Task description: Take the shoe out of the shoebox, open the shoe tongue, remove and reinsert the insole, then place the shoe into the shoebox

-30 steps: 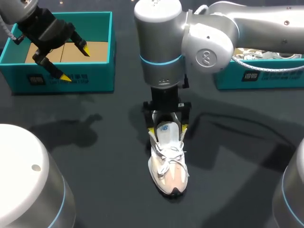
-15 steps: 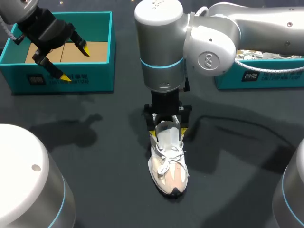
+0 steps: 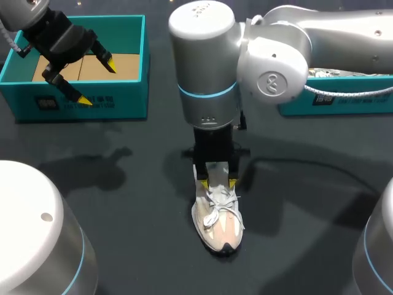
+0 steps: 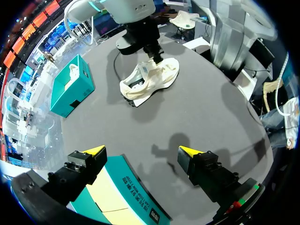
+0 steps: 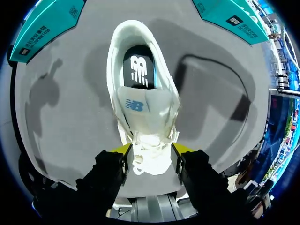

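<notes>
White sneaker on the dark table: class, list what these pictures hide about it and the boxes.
- Head view: the heel of the white lace-up sneaker is hidden behind the right gripper.
- Right wrist view: the black insole shows only at the heel; the white tongue covers the rest.
- Head view: the right arm covers most of the teal cardboard box on the right; contents unclear.

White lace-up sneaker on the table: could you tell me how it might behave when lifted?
The white lace-up sneaker looks thin-walled, so probably light. Its raised tongue and loose laces should flop. Sitting upright and flat, it seems unlikely to roll.
</notes>
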You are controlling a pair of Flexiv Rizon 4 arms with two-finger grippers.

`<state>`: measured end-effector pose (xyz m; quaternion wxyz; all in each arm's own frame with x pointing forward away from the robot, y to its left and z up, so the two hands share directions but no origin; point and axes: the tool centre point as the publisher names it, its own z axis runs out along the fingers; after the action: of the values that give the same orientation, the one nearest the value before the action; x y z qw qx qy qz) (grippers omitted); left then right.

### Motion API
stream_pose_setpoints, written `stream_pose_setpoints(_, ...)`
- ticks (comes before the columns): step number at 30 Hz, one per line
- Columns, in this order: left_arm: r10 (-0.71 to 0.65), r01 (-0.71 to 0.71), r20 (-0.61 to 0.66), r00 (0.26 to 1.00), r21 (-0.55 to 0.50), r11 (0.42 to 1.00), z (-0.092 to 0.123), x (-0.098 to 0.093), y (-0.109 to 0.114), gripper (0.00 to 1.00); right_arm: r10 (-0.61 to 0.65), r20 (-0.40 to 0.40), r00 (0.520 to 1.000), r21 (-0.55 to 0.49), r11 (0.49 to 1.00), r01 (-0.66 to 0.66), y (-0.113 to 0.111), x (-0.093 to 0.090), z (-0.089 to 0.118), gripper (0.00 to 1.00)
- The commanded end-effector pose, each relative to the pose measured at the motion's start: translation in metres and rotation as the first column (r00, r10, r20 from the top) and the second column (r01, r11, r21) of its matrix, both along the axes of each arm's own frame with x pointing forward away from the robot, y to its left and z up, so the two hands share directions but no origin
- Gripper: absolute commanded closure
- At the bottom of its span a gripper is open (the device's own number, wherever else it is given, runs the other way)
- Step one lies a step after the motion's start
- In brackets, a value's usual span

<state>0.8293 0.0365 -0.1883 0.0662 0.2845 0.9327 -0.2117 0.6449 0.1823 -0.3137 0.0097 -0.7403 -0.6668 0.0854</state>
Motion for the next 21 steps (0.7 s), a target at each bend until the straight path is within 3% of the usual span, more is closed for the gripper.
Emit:
stream_pose_setpoints(1, -0.001, 0.001, 0.0, 1.0, 0.002, 1.0, 0.0, 0.0, 0.0, 0.0, -0.017, 0.015, 1.0, -0.007, 1.0, 0.017, -0.004, -0.014, 0.007, 0.54)
stream_pose_setpoints(7, -0.001, 0.001, 0.0, 1.0, 0.002, 1.0, 0.0, 0.0, 0.0, 0.0, -0.017, 0.022, 1.0, -0.03, 0.999, 0.018, -0.002, -0.016, 0.014, 0.57)
stream_pose_setpoints(14, -0.001, 0.001, 0.0, 1.0, 0.002, 1.0, 0.0, 0.0, 0.0, 0.0, 0.013, 0.048, 0.999, -0.047, 0.999, -0.011, -0.001, -0.009, 0.02, 0.73)
stream_pose_setpoints(21, -0.001, 0.001, 0.0, 1.0, 0.002, 1.0, 0.0, 0.0, 0.0, 0.0, 0.076, 0.064, 0.995, -0.024, 0.997, -0.075, 0.001, 0.01, 0.014, 0.72)
